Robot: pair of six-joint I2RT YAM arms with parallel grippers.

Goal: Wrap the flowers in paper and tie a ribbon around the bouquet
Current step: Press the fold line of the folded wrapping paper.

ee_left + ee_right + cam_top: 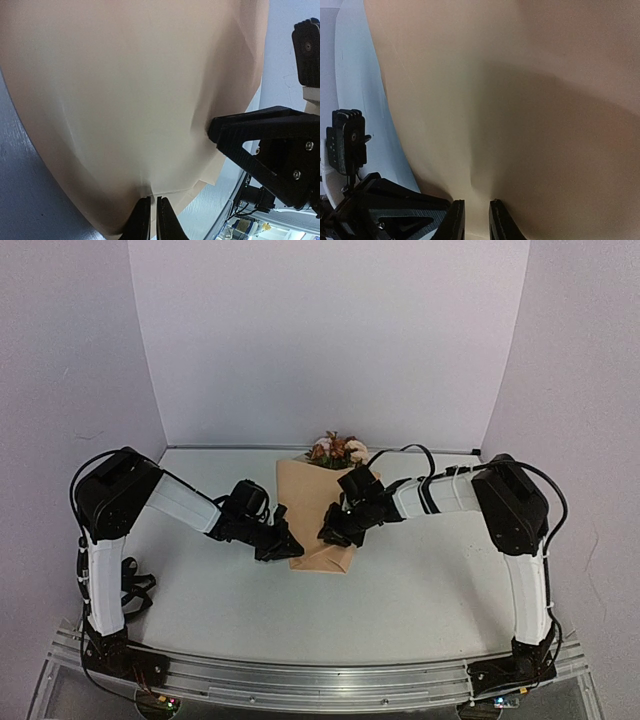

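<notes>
Left wrist view (first onlooker): at bottom centre the left gripper (153, 205) looks all but closed. What is between its fingers (142, 222)?

Second onlooker: A fold at the edge of the paper (125, 100). The two tips stand almost touching, with the tan sheet pinched in the slit and creases running up from it. I judge it is held so to stop that flap springing open.

First onlooker: And the right gripper (476, 205), bottom centre of the right wrist view?

Second onlooker: Its jaws stand a little apart, with a raised ridge of paper between them. Whether they grip it or only bracket it, I cannot tell. Each wrist view shows the other gripper toward a lower corner, so the two work close together from opposite sides of the wrap.

First onlooker: Where does the wrap lie?

Second onlooker: Top external view, centre: on the table (430, 580), between the two arms. The flowers (338, 450) show past its far end, at upper centre. The grippers meet over the nearer part, probably to gather the paper round the stems. What looks like the ribbon lies on the table at far left, so the tying seems not yet begun.
</notes>
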